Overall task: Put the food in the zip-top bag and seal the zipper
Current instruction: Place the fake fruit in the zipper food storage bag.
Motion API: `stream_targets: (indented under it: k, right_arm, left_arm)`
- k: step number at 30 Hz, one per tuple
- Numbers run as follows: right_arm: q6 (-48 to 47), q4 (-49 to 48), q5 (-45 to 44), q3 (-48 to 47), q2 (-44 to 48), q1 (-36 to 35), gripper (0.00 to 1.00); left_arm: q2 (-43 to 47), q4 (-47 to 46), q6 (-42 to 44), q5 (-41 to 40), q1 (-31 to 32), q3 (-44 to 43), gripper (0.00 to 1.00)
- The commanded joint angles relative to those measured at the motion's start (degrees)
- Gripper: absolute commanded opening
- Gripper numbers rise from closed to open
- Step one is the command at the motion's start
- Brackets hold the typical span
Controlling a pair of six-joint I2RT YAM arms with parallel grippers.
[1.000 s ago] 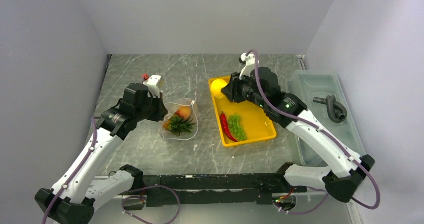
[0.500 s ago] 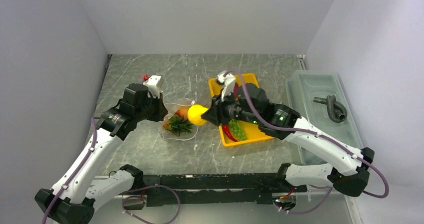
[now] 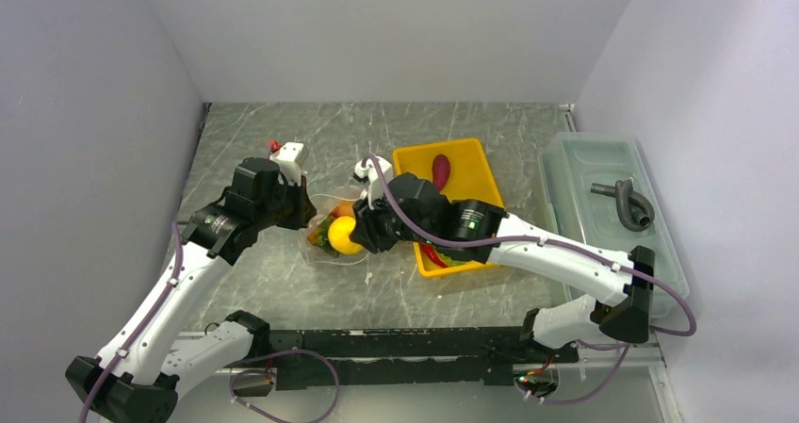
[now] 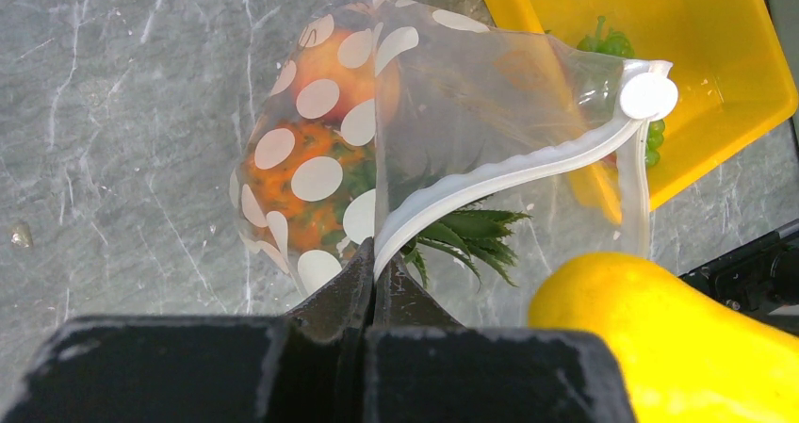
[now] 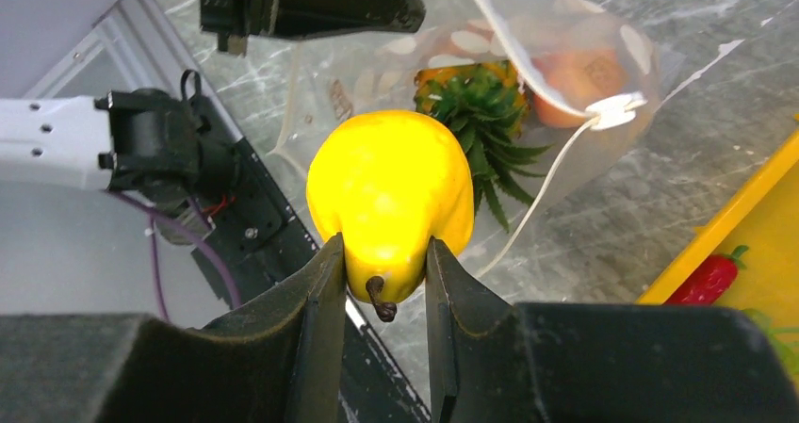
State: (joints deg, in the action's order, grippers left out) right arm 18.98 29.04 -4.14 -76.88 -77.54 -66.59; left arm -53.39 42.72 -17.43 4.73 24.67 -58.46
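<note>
Top view: the bag [image 3: 364,203] lies at nine o'clock of the yellow tray [image 3: 468,158]. Only here do you get the eggplant [image 3: 440,169], at the tray's twelve o'clock end. The right gripper [image 3: 354,235] has the pear [image 3: 341,235] over the bag. You can't read the left gripper's [image 3: 308,219] grip from here.

Left wrist: jaws together, pinching the zipper [image 4: 490,173], mouth gaping. The peach [image 4: 325,65] and pineapple [image 4: 283,183] are inside. Grapes [image 4: 612,44] peek at one o'clock.

Right wrist: jaws clamped on the pear's stem end. The chilli [image 5: 707,277] is at four o'clock in the tray.
</note>
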Motion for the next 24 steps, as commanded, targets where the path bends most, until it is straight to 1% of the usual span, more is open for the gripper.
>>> stream_targets:
  k: [1,13,19,24]
  right_arm:
    - [-0.92,-2.88,-5.6,-4.57,-2.46,-0.21,0.07]
    - [-0.21,-0.14,-14.82,-11.25,-12.86,-0.32,0.06]
    - [1.12,-0.17,-24.27,-13.3,-16.95,-1.24,0.05]
    - [1.35,-1.84,-31.48,-13.21,-18.99,-1.92,0.04]
  left_arm:
    - [0.91,-1.5,0.2,0.83,-0.27,-0.16,0.0]
    - [1.27,-1.82,0.2,1.65,-0.32,-0.05,0.0]
    - [1.06,-1.72,0.12,2.3,-0.26,-0.15,0.0]
    - [1.16,-1.85,0.12,2.6,-0.32,-0.02,0.0]
